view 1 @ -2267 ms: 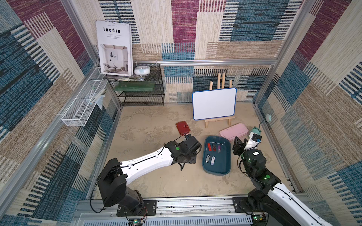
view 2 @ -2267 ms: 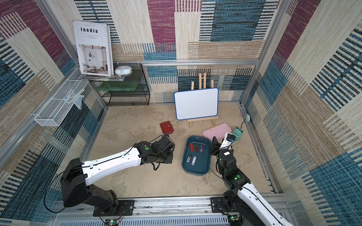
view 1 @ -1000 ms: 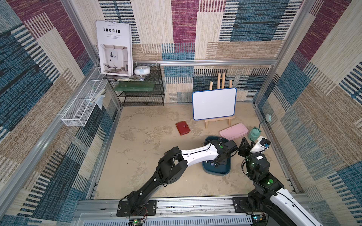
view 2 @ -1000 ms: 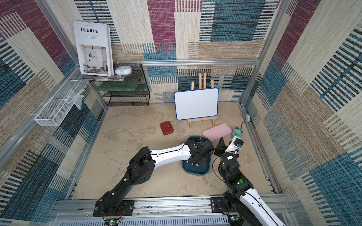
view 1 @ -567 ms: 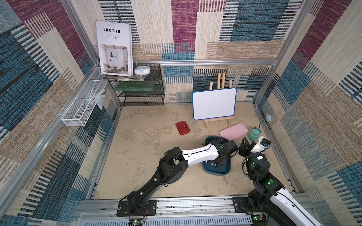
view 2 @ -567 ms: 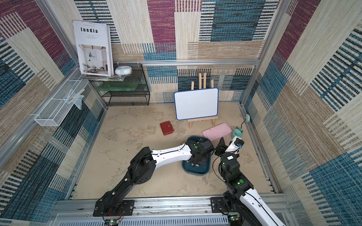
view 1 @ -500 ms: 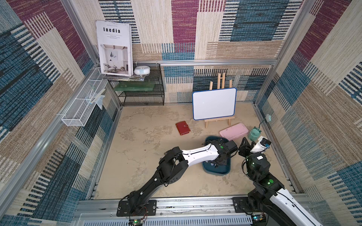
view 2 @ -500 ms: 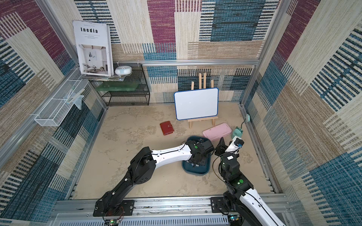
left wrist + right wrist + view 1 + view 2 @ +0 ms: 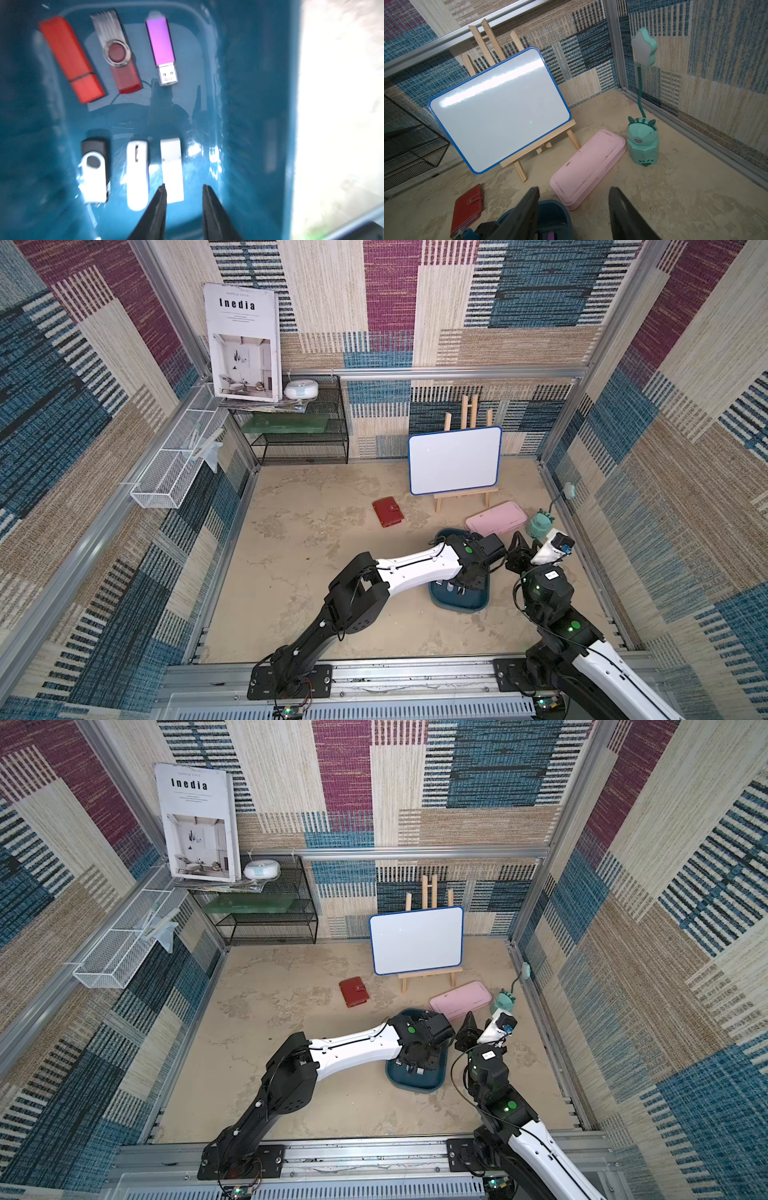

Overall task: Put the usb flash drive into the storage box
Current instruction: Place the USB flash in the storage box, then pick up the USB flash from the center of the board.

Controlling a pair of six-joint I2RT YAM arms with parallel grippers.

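the left gripper [image 9: 184, 193] is down inside the shallow dark teal-blue plastic storage box [image 9: 249, 83], jaws narrowly apart and clamping nothing. the white rectangular usb flash drive [image 9: 172, 166] lies flat on the box floor. its near end sits between the fingertips, close against one finger, and the rest reaches ahead of them. the step looks like the release. it would go best by parting a little more and then lifting straight up, so that finger neither drags the drive nor nudges the rounded white plastic drive [image 9: 137, 174] just beside it. the box wall is near the other finger. the wrist view is blurred, so contact with the drive cannot be told, and in both top views the arm covers most of the box. the right gripper [image 9: 573, 207] stands half apart and empty.
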